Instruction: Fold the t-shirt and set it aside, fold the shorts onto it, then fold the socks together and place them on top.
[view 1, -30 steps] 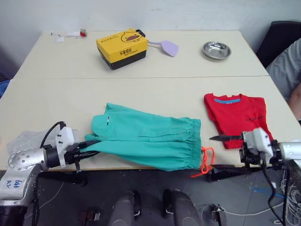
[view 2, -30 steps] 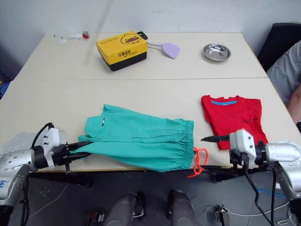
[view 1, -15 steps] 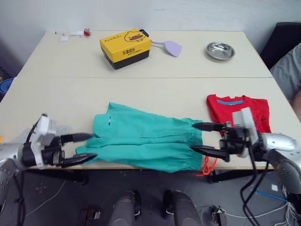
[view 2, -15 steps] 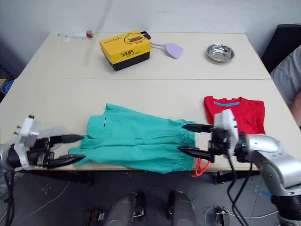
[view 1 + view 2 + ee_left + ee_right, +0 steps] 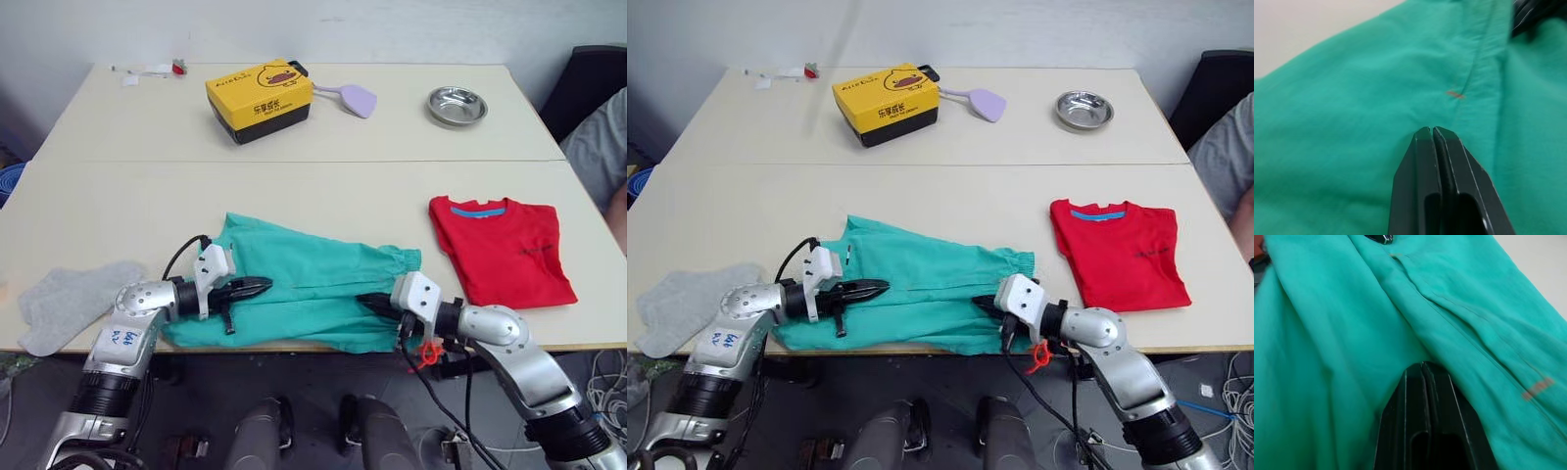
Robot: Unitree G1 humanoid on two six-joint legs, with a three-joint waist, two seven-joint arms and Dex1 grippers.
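Observation:
The teal shorts point(image 5: 313, 279) lie flat along the table's near edge, with the orange drawstring point(image 5: 428, 350) hanging off at the right. My left gripper point(image 5: 266, 285) reaches in over their left half. Its fingers point(image 5: 1422, 147) are shut, with the tips resting on the cloth. My right gripper point(image 5: 362, 299) comes in from the waistband end, fingers point(image 5: 1415, 387) likewise shut and resting on the cloth. The folded red t-shirt point(image 5: 505, 250) rests to the right of the shorts. The grey socks point(image 5: 69, 299) lie at the near left edge.
At the back of the table point(image 5: 323, 186) stand a yellow box point(image 5: 260, 98), a lilac spatula point(image 5: 353, 98) and a metal bowl point(image 5: 457, 105). Small items point(image 5: 157, 70) sit at the far left corner. A person's sleeve point(image 5: 602, 137) and a black chair point(image 5: 588, 69) are at the right.
Both grippers have swung inward from beyond the shorts' two ends onto the cloth and gone from open to shut. The shorts have bunched slightly along their middle.

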